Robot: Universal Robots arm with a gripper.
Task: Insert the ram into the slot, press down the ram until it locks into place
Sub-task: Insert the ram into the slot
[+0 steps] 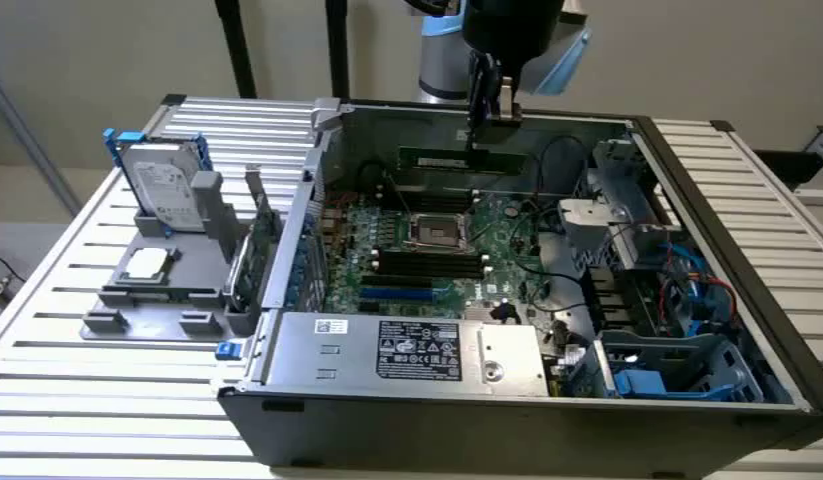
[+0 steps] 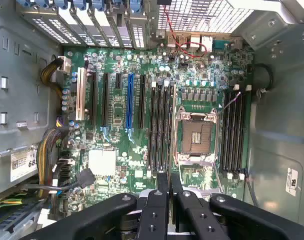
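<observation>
Above the open grey metal computer case [image 1: 731, 200], the black two-fingered pincer [image 1: 493, 125] hangs with its fingers pressed together on the top edge of the ram [image 1: 445, 158], a long, thin green circuit-board stick. The stick is level, long edge down, and to my eye that hold is deliberate: gripped mid-length and upright, its contact edge can meet a socket squarely along its whole run.

The case lies on its side on the slatted white table [image 1: 64, 300], so the large green motherboard [image 2: 112, 165] faces straight up and the sockets open toward the arm.

In the wrist view, the fingers frame the board from above. Right in line with them runs a bank of long narrow black plastic memory slots [image 2: 159, 127], parallel to one another, just beside the square silver processor socket [image 2: 197, 135]. A second bank [image 2: 233, 130] sits on the socket's far side, and the bright blue expansion slot [image 2: 130, 100] lies further off.

The ram is well clear of the board, in open air near the rim of the case, touching nothing but the pincer. I judge the slot as not yet entered; which one of that near bank is meant, I cannot tell.

On the exterior view's left, a silver hard drive [image 1: 164, 190] rests on a grey fixture tray [image 1: 131, 310], well apart.
</observation>
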